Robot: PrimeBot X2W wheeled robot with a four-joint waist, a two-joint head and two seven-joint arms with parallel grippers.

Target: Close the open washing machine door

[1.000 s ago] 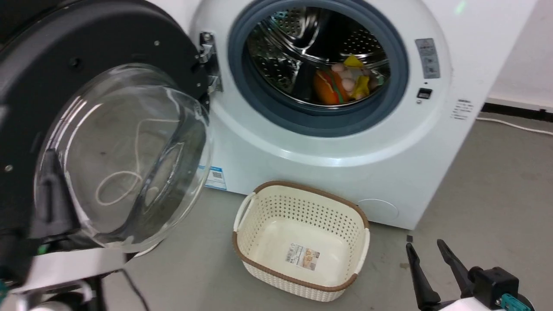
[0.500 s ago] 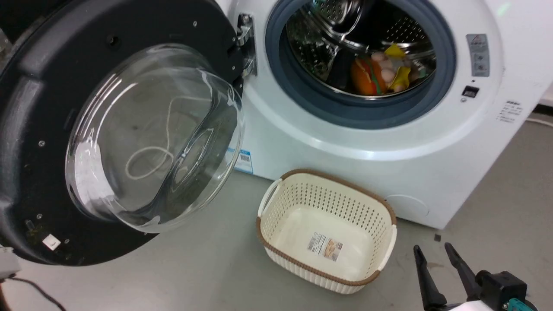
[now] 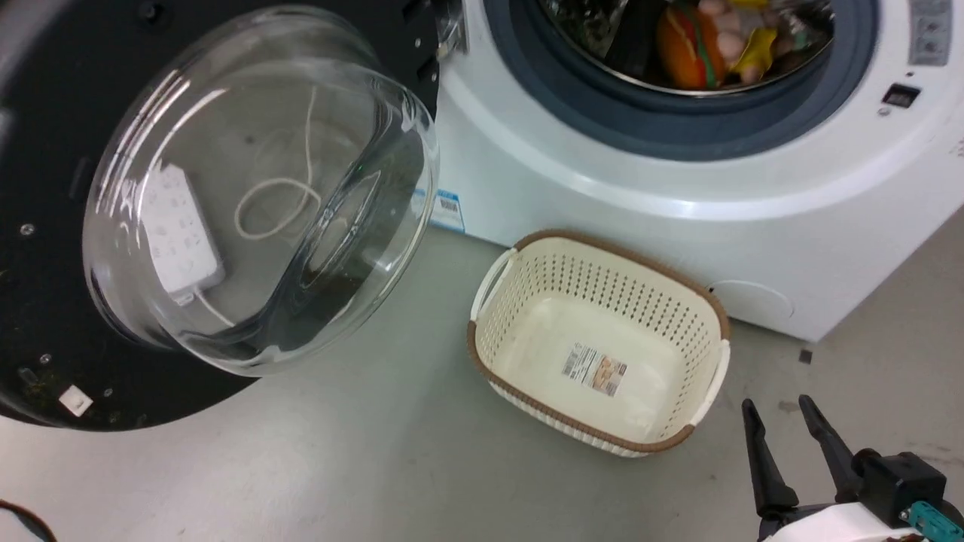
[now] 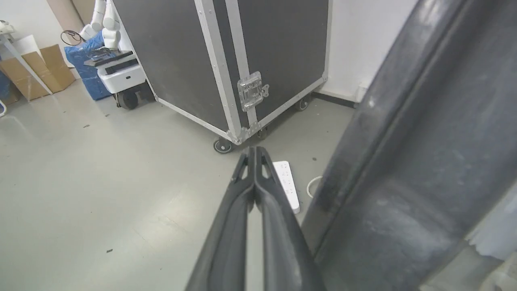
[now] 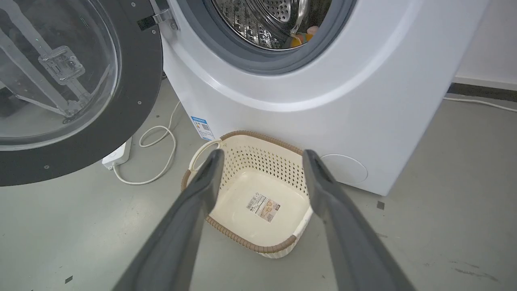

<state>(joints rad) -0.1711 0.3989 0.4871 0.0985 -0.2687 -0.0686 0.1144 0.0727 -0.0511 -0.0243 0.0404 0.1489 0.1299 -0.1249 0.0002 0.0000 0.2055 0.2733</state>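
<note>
The washing machine door (image 3: 256, 188) stands wide open from the washing machine (image 3: 678, 203), a cream laundry basket (image 3: 602, 282) on the floor before it. Left gripper (image 4: 254, 150) fingers are pressed together beside the door; right gripper (image 3: 779, 406) fingers are spread.

One washing machine (image 3: 602, 188), with one round door (image 3: 45, 339) on its hinge side and one blue sticker (image 3: 444, 209) low on its front. One cream basket (image 3: 602, 278) just before the washing machine. One power strip (image 5: 117, 155) and one looped white cable (image 5: 175, 149) beside the washing machine. Several toys (image 3: 681, 45) inside it, number unclear. Two grippers: left gripper (image 4: 253, 149), right gripper (image 3: 776, 403).
</note>
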